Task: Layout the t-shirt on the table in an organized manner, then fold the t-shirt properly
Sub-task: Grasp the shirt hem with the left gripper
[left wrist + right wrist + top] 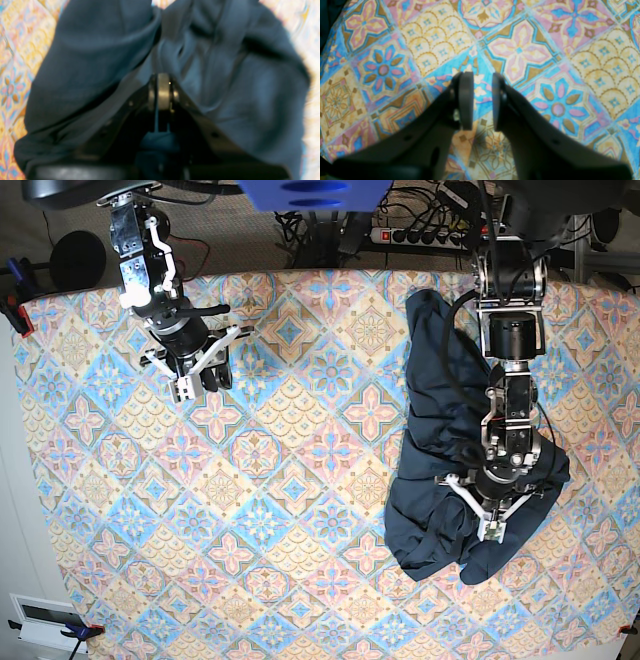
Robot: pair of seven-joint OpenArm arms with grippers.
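The dark navy t-shirt (440, 430) lies crumpled in a long heap on the right side of the table (300, 480). It fills the left wrist view as bunched folds (225, 75) over the tile-pattern cloth (15, 62). My left gripper (493, 532) is above the heap's near end. Its fingers (162, 85) are closed together with nothing between them. My right gripper (190, 388) hangs over bare patterned cloth at the back left, far from the shirt. In the right wrist view its fingers (482, 100) stand apart with nothing between them.
A power strip and cables (420, 230) run behind the table's back edge. A black round object (75, 260) sits off the back left corner. The table's left edge (25, 480) runs beside a pale floor.
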